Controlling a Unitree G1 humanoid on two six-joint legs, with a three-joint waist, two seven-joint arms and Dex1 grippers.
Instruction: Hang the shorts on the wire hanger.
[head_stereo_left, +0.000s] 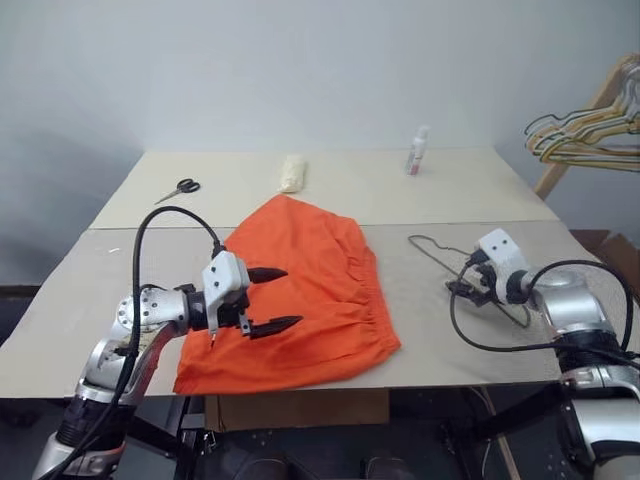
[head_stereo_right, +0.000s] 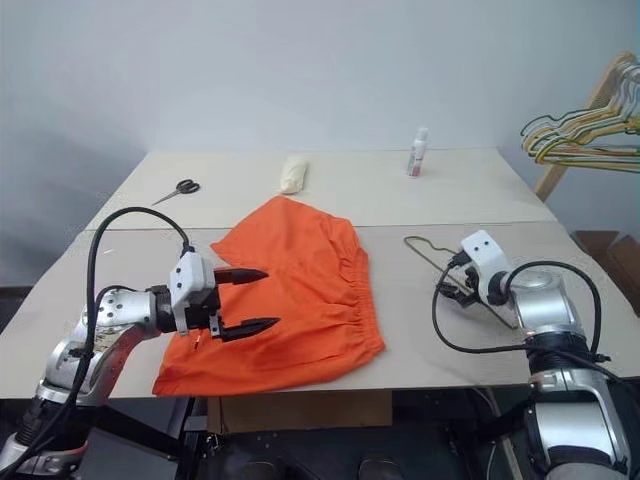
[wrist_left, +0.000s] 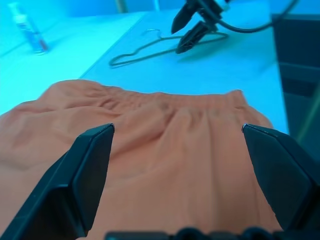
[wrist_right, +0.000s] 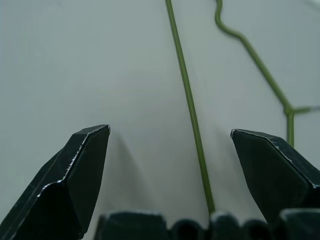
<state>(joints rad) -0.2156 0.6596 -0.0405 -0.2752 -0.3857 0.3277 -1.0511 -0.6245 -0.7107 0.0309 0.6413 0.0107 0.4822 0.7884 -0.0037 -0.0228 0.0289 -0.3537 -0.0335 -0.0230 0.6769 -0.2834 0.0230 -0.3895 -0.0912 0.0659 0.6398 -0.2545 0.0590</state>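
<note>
The orange shorts (head_stereo_left: 325, 285) lie flat on the table, their gathered waistband toward the right. My left gripper (head_stereo_left: 291, 297) hovers open just above their left part, pointing right, with nothing between its fingers (wrist_left: 90, 170). The thin olive wire hanger (head_stereo_left: 432, 250) lies flat on the table to the right of the shorts. My right gripper (head_stereo_left: 464, 291) is open over the hanger's middle. In the right wrist view one straight wire of the hanger (wrist_right: 192, 115) runs between the spread fingers (wrist_right: 82, 165), untouched. The left wrist view shows the shorts (wrist_left: 165, 150), the hanger (wrist_left: 150, 52) and the right gripper (wrist_left: 192, 27) beyond.
At the back of the table are scissors (head_stereo_left: 178, 188), a cream rolled cloth (head_stereo_left: 291, 172) and a small white bottle (head_stereo_left: 417, 150). A bunch of coloured hangers (head_stereo_left: 585, 135) hangs on a wooden rack off the table's right. The table's front edge (head_stereo_left: 440, 372) is close to the shorts.
</note>
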